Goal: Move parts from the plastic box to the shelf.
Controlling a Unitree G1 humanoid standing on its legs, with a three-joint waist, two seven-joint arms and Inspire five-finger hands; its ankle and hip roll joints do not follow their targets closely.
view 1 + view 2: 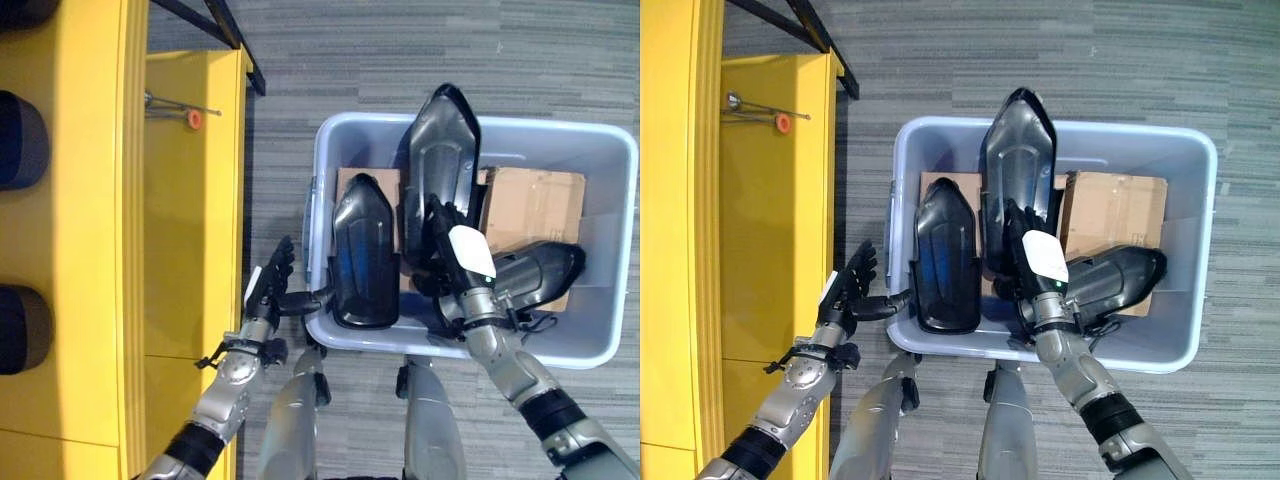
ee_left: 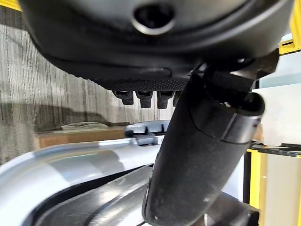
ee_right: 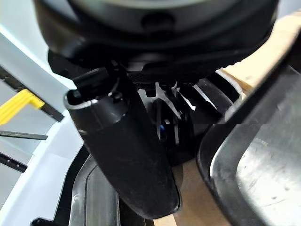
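Left hand (image 1: 272, 283) sits left of centre, fingers straight, thumb out sideways. Right hand (image 1: 455, 262) sits right of centre, fingers pointing up, grip unclear.

A pale plastic box (image 1: 1200, 250) fills the frame's centre and right, holding three glossy black parts (image 1: 945, 260) on cardboard (image 1: 1115, 210). The right hand (image 1: 1035, 265) reaches into it at the tallest part's base. The left hand (image 1: 850, 290), fingers spread, sits just outside the box's left wall. A yellow shelf (image 1: 760, 200) runs down the left edge.
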